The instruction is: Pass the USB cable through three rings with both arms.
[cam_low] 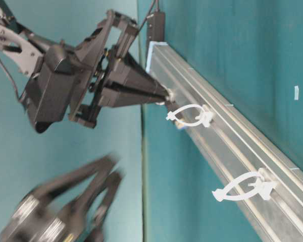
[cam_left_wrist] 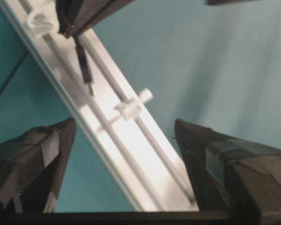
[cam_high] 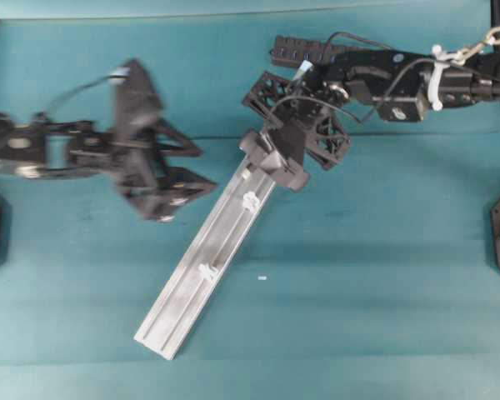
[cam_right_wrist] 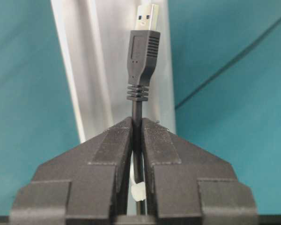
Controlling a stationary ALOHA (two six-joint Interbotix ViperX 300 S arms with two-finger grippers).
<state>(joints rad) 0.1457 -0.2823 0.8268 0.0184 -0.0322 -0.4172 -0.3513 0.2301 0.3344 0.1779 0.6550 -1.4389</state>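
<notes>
Your right gripper pinched the cable just behind its plug, over the rail.

The plug stuck out past the clenched fingertips, metal tip pointing along the rail toward the rings. Your left gripper stood spread wide and empty beside the rail, its fingers well apart from the cable.

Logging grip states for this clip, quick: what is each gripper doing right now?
Left gripper: open, holding nothing, beside the rail.
Right gripper: closed on the USB cable, just behind its plug.
</notes>
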